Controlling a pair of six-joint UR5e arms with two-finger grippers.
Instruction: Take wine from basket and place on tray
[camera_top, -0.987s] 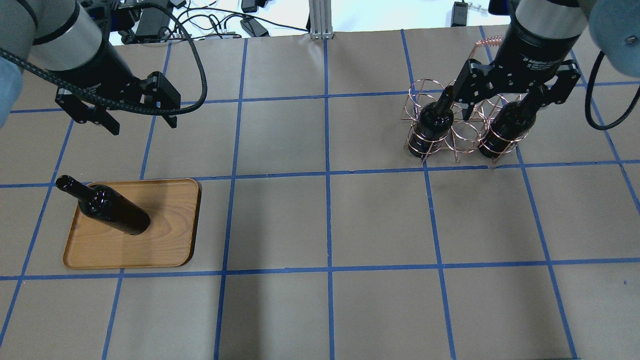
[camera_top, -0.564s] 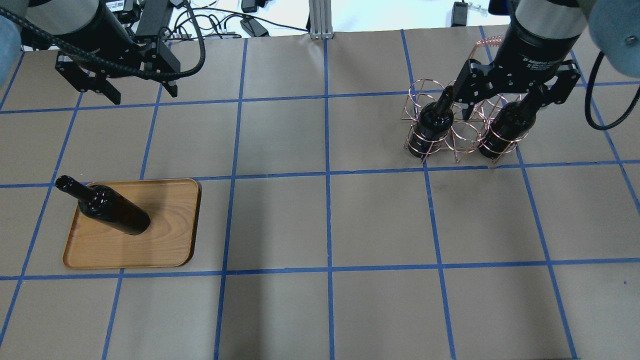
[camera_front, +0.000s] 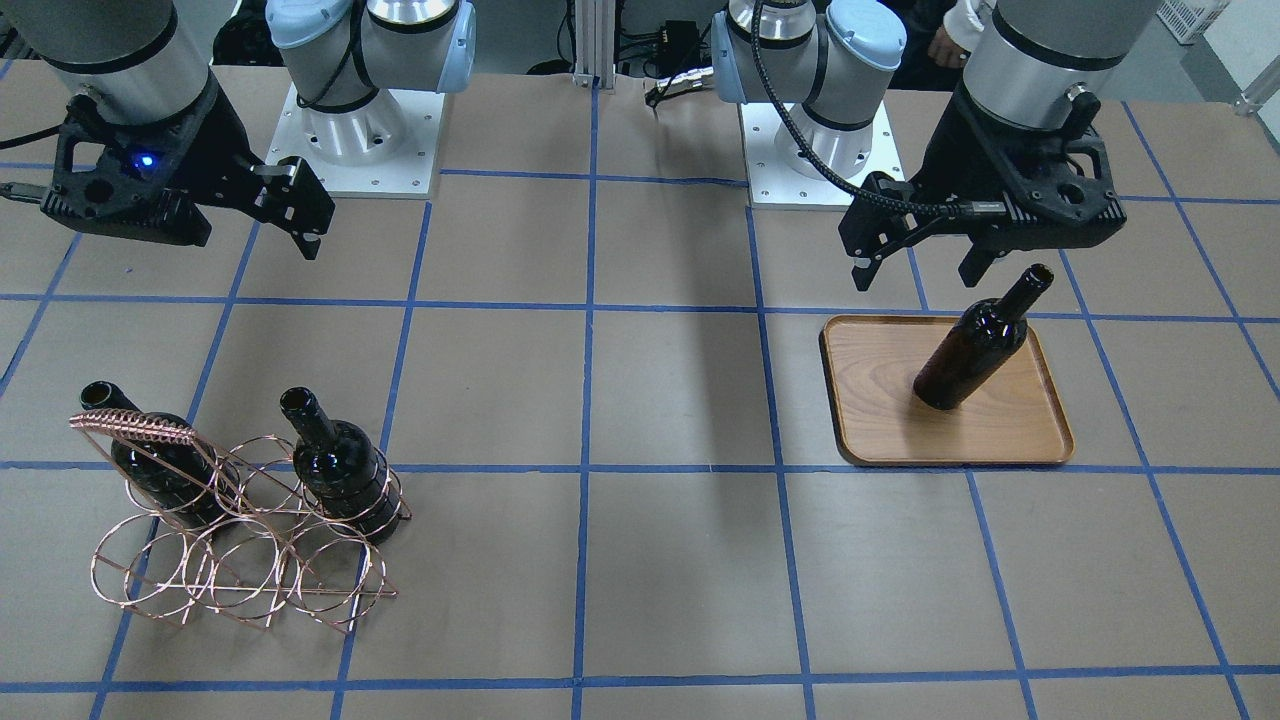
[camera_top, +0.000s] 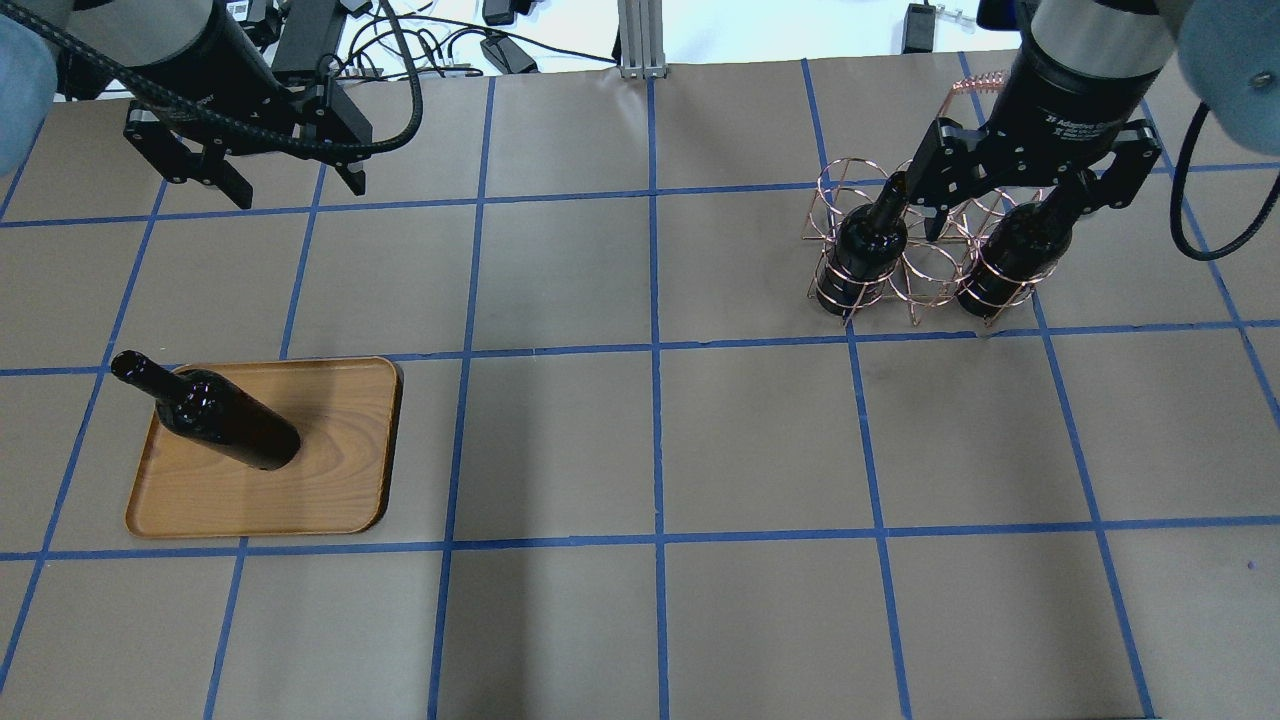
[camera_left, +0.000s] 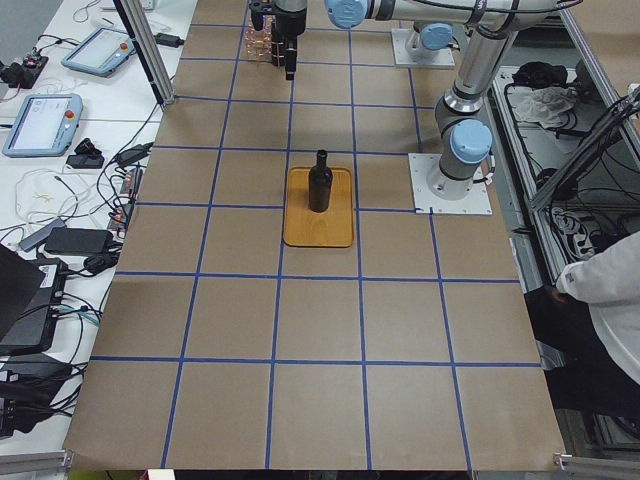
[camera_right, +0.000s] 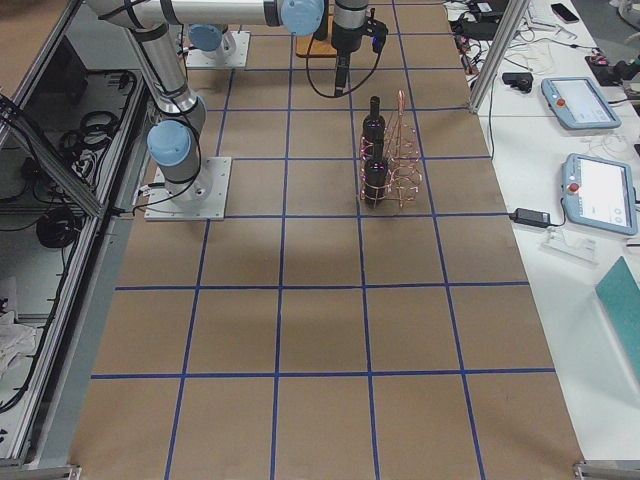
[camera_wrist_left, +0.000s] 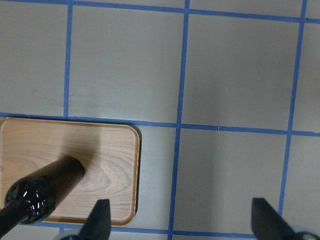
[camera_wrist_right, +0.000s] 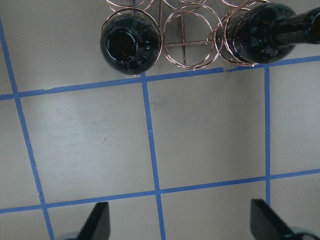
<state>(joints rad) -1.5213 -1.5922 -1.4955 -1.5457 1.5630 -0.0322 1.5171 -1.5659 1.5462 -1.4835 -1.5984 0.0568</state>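
One wine bottle (camera_top: 225, 420) stands upright on the wooden tray (camera_top: 330, 480) at the left; it also shows in the front view (camera_front: 975, 345) on the tray (camera_front: 880, 400). My left gripper (camera_top: 298, 192) is open and empty, high above the table beyond the tray; in its wrist view (camera_wrist_left: 180, 220) the bottle (camera_wrist_left: 40, 192) lies to the lower left. The copper wire basket (camera_top: 920, 270) holds two upright bottles (camera_top: 865, 245) (camera_top: 1010, 255). My right gripper (camera_top: 1015, 215) is open and empty, high up by the basket; its wrist view (camera_wrist_right: 180, 222) shows both bottles (camera_wrist_right: 130, 45) (camera_wrist_right: 260, 35).
Brown paper with a blue tape grid covers the table. Cables and power bricks (camera_top: 330, 40) lie past the far edge, next to an aluminium post (camera_top: 640, 40). The arm bases (camera_front: 350, 130) (camera_front: 820, 150) stand on the robot's side. Teach pendants (camera_right: 580, 100) lie on a side bench.
My left gripper has risen and moved away from the tray toward the table's far edge, still open. The bottle stays on the tray. The right arm has barely moved.
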